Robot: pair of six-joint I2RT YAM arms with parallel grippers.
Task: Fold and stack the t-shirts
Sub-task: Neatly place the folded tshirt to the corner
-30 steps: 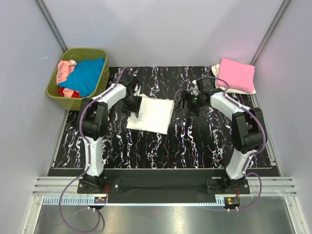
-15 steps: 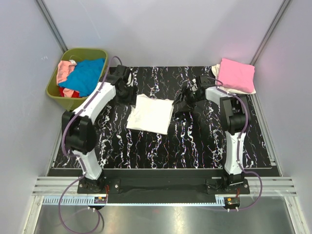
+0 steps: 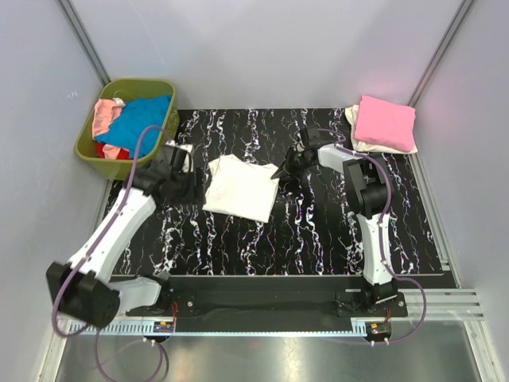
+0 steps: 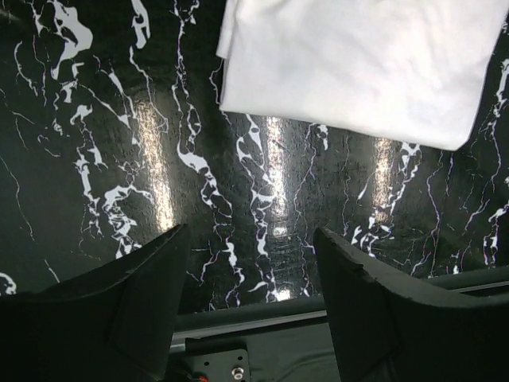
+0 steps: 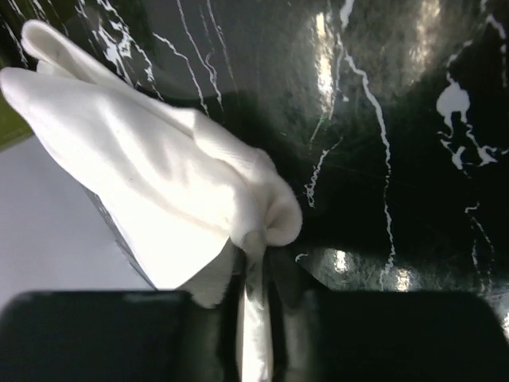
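A folded white t-shirt (image 3: 238,187) lies on the black marbled table (image 3: 318,231). My right gripper (image 3: 280,170) is at its right edge, shut on a pinch of the white cloth (image 5: 143,159); in the right wrist view (image 5: 258,263) the fabric bunches between the jaws. My left gripper (image 3: 193,185) hovers just left of the shirt, open and empty. In the left wrist view (image 4: 250,235) the shirt (image 4: 358,64) lies ahead of the fingers, apart from them. A folded pink t-shirt (image 3: 385,122) rests on a cream one (image 3: 374,148) at the back right.
An olive-green basket (image 3: 86,147) stands off the table's back left corner, holding a blue shirt (image 3: 141,123), a salmon-pink one (image 3: 105,115) and a red one (image 3: 107,151). Grey walls close in the back and both sides.
My left arm has drawn back off the shirt to the left and nearer, jaws wider. My right gripper moved left to the shirt's right edge and closed on the cloth.
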